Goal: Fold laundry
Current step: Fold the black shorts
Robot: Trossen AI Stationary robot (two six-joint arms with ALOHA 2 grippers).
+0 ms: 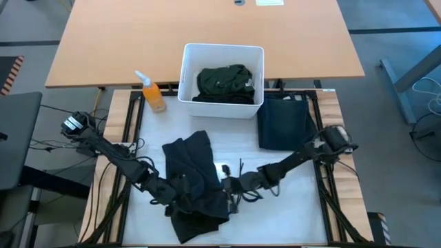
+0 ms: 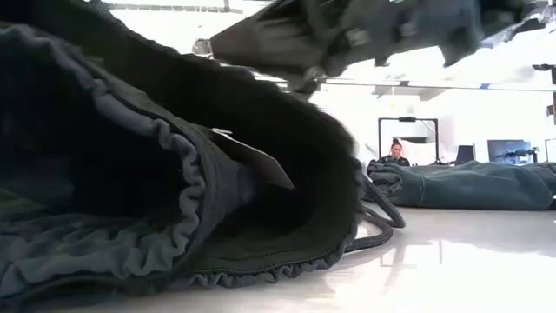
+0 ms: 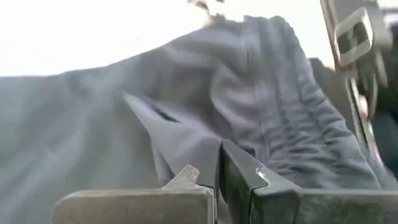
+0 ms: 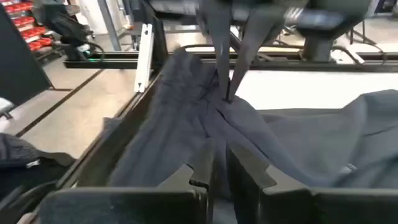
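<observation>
High view shows my left gripper (image 1: 180, 195) and right gripper (image 1: 231, 184) apparently both pinching the black garment (image 1: 195, 180); uneven pulling could bunch the fold.

I saw black drawstring trousers (image 1: 193, 180) on the white table (image 1: 289, 207), a navy garment (image 1: 284, 122), a dark green shirt (image 1: 224, 82) in a white bin (image 1: 187, 76), and an orange spray bottle (image 1: 153, 94).

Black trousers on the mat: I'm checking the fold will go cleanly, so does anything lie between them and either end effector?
Nothing visible does. The left end effector and right end effector are each shut on the black trousers. The white bin and folded navy garment lie apart.
</observation>
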